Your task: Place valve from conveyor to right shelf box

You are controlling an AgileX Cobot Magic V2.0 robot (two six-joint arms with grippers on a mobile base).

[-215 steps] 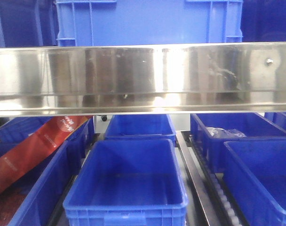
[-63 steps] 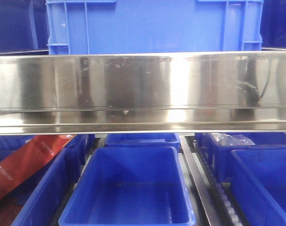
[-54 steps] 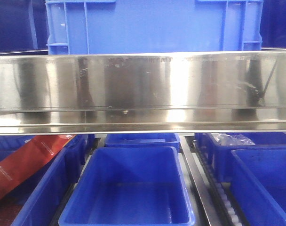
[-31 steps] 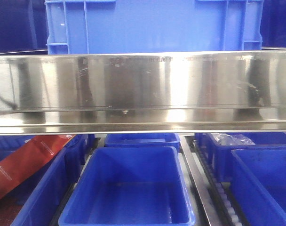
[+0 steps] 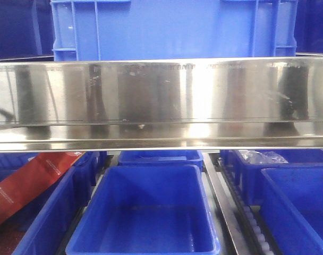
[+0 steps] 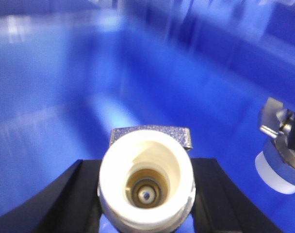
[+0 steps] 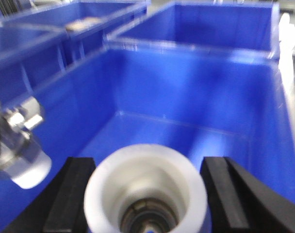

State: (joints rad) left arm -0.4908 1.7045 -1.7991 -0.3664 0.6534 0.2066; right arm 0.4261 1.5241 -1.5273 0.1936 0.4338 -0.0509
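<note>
Both left gripper point(image 6: 146, 194) and right gripper point(image 7: 148, 199) clamp valves point(image 6: 138, 148) point(image 7: 138, 167) above one blue box point(image 7: 201, 82).

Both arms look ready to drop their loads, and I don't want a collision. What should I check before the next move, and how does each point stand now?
1. Hold of left gripper on left valve: ok, it is clamped between the fingers.
2. Hold of right gripper on right valve: ok, same.
3. Both valves over the box: ok, its blue floor and walls fill both wrist views.
4. Gap between the valves: ok, each wrist view shows the other valve off to the side, apart.
5. Floor right under the valves free: cannot tell, the valves hide it.
6. This is the right shelf box: cannot tell, the front view shows neither arm.
</note>
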